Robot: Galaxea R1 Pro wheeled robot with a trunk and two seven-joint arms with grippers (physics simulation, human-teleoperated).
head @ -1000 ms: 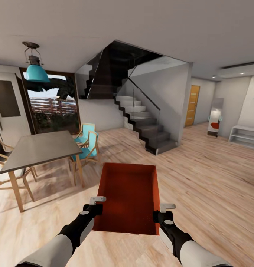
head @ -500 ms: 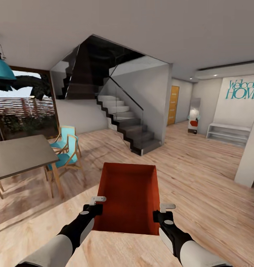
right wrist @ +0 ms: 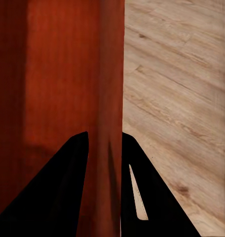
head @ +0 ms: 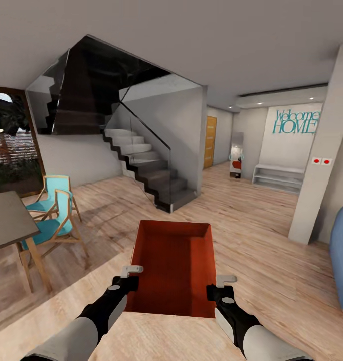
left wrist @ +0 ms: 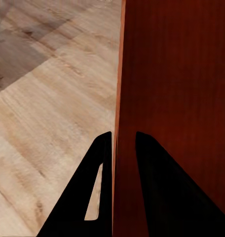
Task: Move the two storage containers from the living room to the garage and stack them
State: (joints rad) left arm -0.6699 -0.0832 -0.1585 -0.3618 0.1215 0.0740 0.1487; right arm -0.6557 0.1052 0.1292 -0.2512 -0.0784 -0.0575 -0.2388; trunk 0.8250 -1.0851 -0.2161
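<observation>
Your view has swung right: staircase [head: 151,165] slides left, blue sofa [head: 342,255] appears.
Left gripper [head: 130,277] and right gripper [head: 217,286] each pinch a container [head: 174,260] wall; you're turning, garage not yet visible.

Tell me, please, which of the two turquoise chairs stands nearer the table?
The front chair, lower in the head view; the other chair stands behind it, toward the window.

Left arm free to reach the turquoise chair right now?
Probably not. The left gripper is clamped on the container wall, sharing the carry with the right gripper, and the turquoise chair stands well off across the wood floor.
</observation>
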